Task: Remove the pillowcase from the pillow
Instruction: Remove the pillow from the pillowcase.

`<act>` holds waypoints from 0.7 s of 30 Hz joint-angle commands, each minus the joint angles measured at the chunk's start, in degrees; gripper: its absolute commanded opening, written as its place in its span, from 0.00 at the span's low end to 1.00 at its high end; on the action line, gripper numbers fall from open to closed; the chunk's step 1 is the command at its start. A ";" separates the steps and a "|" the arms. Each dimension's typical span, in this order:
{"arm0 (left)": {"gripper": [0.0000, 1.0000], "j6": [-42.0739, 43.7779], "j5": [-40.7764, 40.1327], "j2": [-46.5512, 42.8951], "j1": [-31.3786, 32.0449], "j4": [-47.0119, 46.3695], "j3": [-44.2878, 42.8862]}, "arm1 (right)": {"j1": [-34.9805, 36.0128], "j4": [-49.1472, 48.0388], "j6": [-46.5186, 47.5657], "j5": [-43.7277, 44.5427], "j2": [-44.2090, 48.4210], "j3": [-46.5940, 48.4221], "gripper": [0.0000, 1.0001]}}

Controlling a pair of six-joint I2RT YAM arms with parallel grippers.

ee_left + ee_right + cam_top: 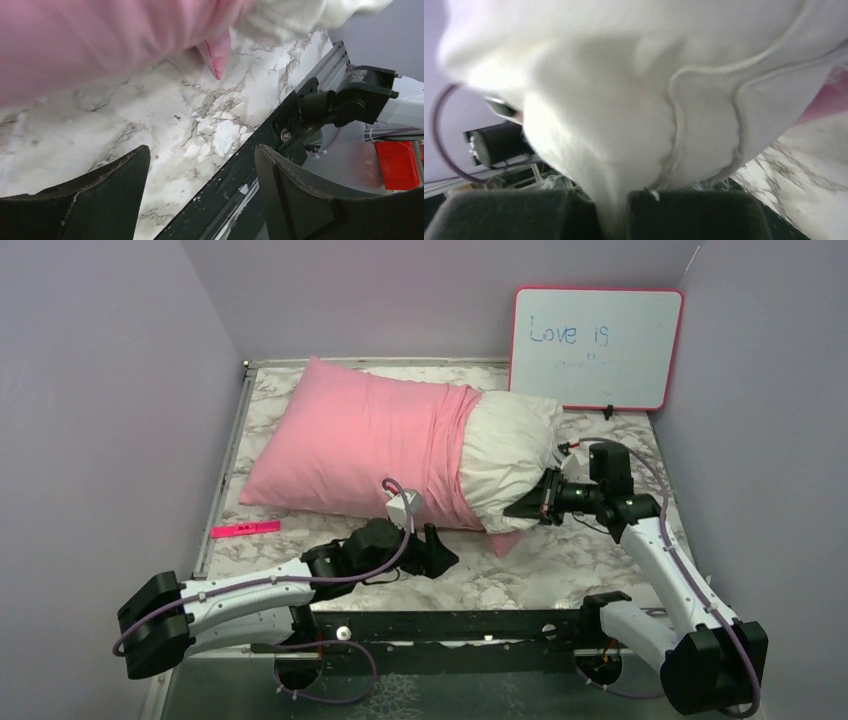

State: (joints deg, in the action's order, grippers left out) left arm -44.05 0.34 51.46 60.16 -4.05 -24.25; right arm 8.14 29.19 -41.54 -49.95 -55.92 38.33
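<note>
The pillowcase (360, 445) covers most of the pillow (510, 450) on the desk (530, 575); only the white right end is bare. My right hand (616, 220) pinches that white fabric. My left hand (200, 152) gapes wide and empty near the pink edge. I judge most of the stripping is left.

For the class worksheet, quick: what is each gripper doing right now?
Left gripper: open, holding nothing.
Right gripper: closed, pinching the white pillow.
</note>
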 commanded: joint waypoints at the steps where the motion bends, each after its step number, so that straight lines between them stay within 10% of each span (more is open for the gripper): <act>1: 0.79 -2.78 -18.61 6.32 8.40 -12.98 -1.85 | 0.03 -6.41 -4.59 -2.71 2.61 9.34 0.01; 15: 0.86 7.40 -36.43 19.20 13.27 -40.85 -5.83 | 0.13 -8.74 -11.38 -4.68 5.35 17.04 0.01; 21: 0.69 7.11 -36.13 27.16 12.61 -45.26 -9.30 | 0.12 -7.62 -11.65 -4.41 5.90 19.04 0.01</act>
State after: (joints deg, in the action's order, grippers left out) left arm -37.54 -32.25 74.81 72.97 -42.98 -31.14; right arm 8.25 25.80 -52.27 -50.96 -52.07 52.51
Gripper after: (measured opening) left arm 0.753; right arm 0.036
